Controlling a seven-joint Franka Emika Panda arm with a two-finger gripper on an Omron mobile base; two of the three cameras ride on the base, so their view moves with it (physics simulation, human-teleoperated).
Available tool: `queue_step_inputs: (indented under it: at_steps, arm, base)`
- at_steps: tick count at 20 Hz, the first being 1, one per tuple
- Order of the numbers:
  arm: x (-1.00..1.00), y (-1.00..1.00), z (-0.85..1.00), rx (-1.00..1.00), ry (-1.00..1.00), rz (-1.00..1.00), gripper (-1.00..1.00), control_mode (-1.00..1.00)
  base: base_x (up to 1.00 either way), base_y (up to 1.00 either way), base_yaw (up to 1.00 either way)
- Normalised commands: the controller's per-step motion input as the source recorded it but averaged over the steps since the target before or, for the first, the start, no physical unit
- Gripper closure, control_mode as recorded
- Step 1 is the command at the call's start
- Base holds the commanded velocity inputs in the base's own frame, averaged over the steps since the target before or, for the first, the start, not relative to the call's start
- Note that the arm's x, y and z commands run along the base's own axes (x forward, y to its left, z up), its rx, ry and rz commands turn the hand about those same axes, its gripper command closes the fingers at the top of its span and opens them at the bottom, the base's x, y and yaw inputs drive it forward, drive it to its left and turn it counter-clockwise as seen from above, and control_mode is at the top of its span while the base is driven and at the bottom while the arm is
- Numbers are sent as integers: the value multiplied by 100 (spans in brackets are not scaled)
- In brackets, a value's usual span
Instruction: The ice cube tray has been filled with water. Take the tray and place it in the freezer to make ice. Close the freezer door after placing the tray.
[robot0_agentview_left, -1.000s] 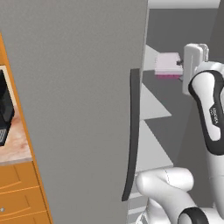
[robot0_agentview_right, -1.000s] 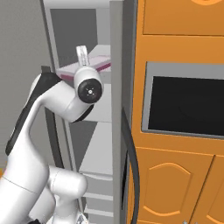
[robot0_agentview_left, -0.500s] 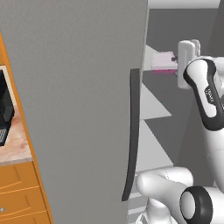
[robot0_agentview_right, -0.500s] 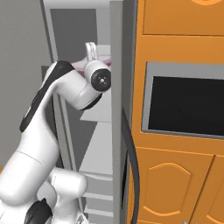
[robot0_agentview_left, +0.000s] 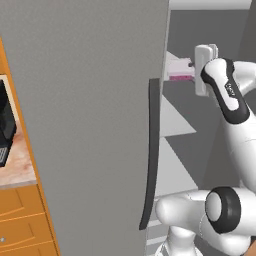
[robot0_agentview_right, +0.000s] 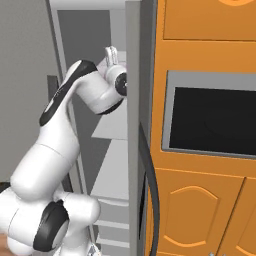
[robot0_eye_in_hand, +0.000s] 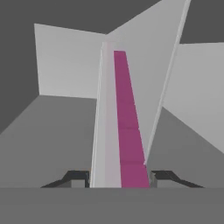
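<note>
The end effector (robot0_eye_in_hand: 119, 178), its fingers clamped on the ice cube tray (robot0_eye_in_hand: 122, 127), holds it roughly level inside the open freezer (robot0_agentview_left: 200, 135) over a grey shelf (robot0_agentview_right: 117, 127); placing seems underway, so next comes setting down and release.

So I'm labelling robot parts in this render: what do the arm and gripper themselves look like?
The arm is glossy white with rounded, bulbous links, dark grey to black bands and round caps at the joints, and small pale lettering on one dark band. No cables show. The gripper ends in two small dark grey fingers with angular tips.
</note>
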Motion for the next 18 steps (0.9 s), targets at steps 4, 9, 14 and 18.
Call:
queue_step_inputs:
  at_steps: [4,9,14,18]
  arm:
    - [56,-3,-13,0,0,2,100,-100]
    - [55,-2,-10,0,1,1,100,-100]
    - [51,-2,-9,0,4,1,100,-100]
    - [54,0,-19,0,7,0,100,-100]
  base:
    - [0,0,0]
    - [0,0,0]
    - [0,0,0]
    - [0,0,0]
